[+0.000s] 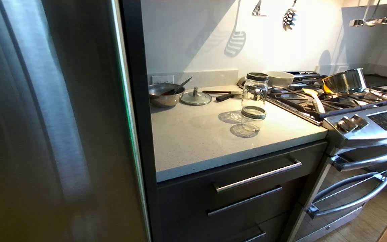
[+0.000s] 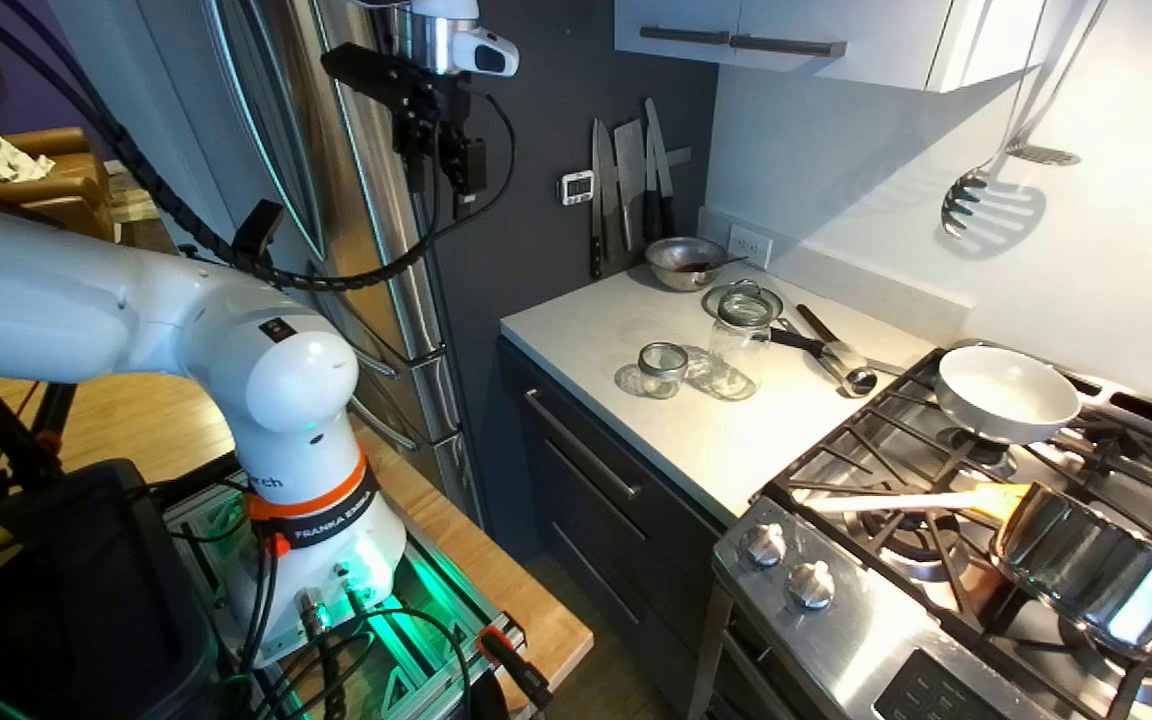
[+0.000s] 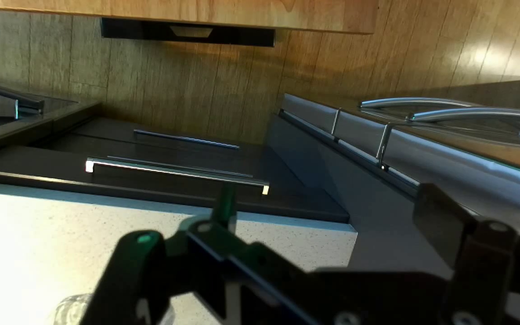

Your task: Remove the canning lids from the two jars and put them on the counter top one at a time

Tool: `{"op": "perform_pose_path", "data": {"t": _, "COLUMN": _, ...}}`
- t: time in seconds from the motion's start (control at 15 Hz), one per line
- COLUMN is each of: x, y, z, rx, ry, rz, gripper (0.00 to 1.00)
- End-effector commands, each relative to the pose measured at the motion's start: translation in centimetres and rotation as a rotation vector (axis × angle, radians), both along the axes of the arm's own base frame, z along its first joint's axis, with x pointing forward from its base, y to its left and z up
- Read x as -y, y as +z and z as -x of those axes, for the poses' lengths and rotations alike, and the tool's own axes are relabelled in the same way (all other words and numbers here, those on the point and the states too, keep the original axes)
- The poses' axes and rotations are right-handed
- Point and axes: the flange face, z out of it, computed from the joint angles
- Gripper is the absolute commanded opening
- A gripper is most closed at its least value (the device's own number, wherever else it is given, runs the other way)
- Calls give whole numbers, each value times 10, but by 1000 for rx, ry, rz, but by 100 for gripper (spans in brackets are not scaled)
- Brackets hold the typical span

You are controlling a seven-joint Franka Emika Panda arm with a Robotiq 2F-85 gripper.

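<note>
Well, open counter top between short jar and edge.

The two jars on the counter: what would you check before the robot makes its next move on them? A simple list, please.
1. Jaws open and holding nothing: ok.
2. Jaws lined up over a jar: not ok; in an exterior view they hang high, apart from both jars.
3. Tall jar and short jar upright on the counter top: ok.
4. Tall jar's lid on its rim: ok.
5. Short jar's lid on its rim: ok.
6. Either lid loose enough to lift off: cannot tell.
</note>
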Motion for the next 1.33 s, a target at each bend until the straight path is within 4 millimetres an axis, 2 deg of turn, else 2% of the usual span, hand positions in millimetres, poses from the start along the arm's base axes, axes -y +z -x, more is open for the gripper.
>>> {"op": "perform_pose_path", "data": {"t": 0.0, "x": 10, "y": -9, "z": -5, "rx": -45, "ry": -32, "rz": -2, "gripper": 100}}
{"op": "perform_pose_path", "data": {"t": 0.4, "x": 76, "y": -41, "z": -20, "rx": -168, "ry": -160, "rz": 183, "gripper": 100}}
{"op": "perform_pose_path", "data": {"t": 0.53, "x": 91, "y": -58, "z": -25, "rx": -214, "ry": -185, "rz": 249, "gripper": 100}}
{"op": "perform_pose_path", "data": {"t": 0.67, "x": 99, "y": -78, "z": -34, "rx": -244, "ry": -165, "rz": 252, "gripper": 100}}
{"op": "perform_pose_path", "data": {"t": 0.73, "x": 100, "y": -87, "z": -41, "rx": -200, "ry": -148, "rz": 143, "gripper": 100}}
{"op": "perform_pose_path", "data": {"t": 0.8, "x": 94, "y": -67, "z": -33, "rx": -204, "ry": -159, "rz": 211, "gripper": 100}}
{"op": "perform_pose_path", "data": {"t": 1.0, "x": 101, "y": -84, "z": -42, "rx": -211, "ry": -156, "rz": 174, "gripper": 100}}
{"op": "perform_pose_path", "data": {"t": 1.13, "x": 102, "y": -86, "z": -43, "rx": -213, "ry": -156, "rz": 170, "gripper": 100}}
{"op": "perform_pose_path", "data": {"t": 1.2, "x": 103, "y": -86, "z": -42, "rx": -208, "ry": -153, "rz": 229, "gripper": 100}}
{"op": "perform_pose_path", "data": {"t": 1.27, "x": 117, "y": -88, "z": -47, "rx": -207, "ry": -170, "rz": 273, "gripper": 100}}
